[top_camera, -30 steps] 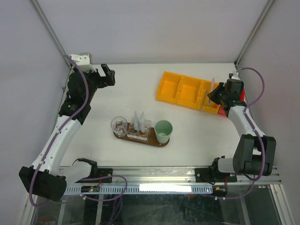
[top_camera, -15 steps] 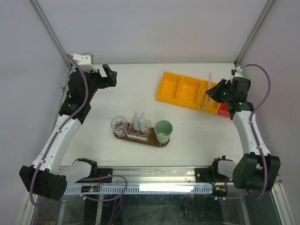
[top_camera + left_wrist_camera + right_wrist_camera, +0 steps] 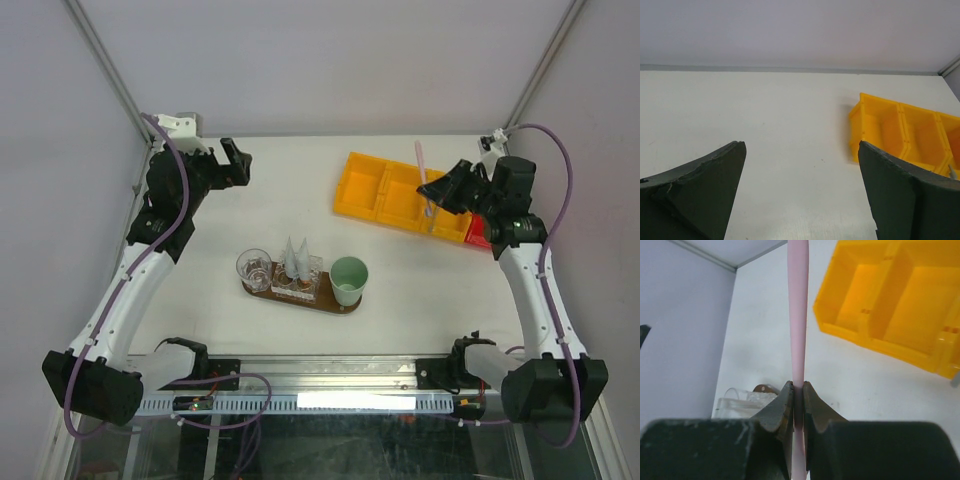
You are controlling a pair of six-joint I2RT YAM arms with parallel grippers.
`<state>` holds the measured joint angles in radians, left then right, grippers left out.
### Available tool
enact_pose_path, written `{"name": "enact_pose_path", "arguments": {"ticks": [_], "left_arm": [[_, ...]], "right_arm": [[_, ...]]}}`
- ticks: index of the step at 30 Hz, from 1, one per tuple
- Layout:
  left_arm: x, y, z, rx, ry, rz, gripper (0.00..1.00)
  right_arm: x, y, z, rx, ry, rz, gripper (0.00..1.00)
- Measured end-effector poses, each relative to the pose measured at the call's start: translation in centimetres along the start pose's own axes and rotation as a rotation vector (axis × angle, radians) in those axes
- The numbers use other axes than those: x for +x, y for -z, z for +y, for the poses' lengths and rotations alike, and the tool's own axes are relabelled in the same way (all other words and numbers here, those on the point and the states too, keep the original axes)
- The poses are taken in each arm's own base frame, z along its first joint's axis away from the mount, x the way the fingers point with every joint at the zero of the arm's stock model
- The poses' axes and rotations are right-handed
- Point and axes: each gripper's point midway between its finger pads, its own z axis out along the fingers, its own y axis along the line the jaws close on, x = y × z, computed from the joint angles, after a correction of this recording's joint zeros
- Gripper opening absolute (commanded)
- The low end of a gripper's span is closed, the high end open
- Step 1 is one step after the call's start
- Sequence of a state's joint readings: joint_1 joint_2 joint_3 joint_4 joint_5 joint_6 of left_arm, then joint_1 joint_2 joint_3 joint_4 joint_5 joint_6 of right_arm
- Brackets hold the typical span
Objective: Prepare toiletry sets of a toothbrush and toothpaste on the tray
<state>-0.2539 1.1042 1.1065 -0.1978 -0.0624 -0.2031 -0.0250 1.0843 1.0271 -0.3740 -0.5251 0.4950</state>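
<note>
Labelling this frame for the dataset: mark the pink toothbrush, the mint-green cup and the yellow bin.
pink toothbrush [image 3: 798, 315]: right wrist view, on the middle of its shaft.
mint-green cup [image 3: 349, 274]: top external view, inside its open mouth.
yellow bin [image 3: 362, 187]: top external view, on the floor of its leftmost compartment.

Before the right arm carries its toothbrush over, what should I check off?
1. Grip: right gripper pinches the pink toothbrush: ok.
2. Clearance: toothbrush's lower end free of the yellow bin: cannot tell.
3. Other arm: left gripper open, far from the wooden tray: ok.
4. Target: mint-green cup upright on the tray: ok.
5. Paste: white tubes standing on the tray: ok.
</note>
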Motion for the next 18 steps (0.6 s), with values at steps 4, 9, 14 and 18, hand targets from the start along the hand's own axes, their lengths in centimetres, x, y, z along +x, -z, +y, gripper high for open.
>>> {"name": "enact_pose_path", "arguments": {"ticks": [4, 9, 14, 18], "left_arm": [[0.1, 0.0, -0.6, 0.031, 0.015, 0.009, 0.99], [0.3, 0.1, -1.4, 0.071, 0.031, 0.021, 0.99], [0.3, 0.3, -2.4, 0.122, 0.052, 0.033, 0.99], [0.4, 0.5, -3.6, 0.185, 0.077, 0.044, 0.99]], "right_arm": [[0.9, -0.2, 4.1, -0.101, 0.001, 0.049, 0.0], [2.5, -0.5, 9.3, -0.234, -0.041, 0.091, 0.0], [3.6, -0.6, 13.0, -0.317, -0.122, 0.112, 0.0], [4.6, -1.1, 14.5, -0.33, -0.226, 0.13, 0.0]]}}
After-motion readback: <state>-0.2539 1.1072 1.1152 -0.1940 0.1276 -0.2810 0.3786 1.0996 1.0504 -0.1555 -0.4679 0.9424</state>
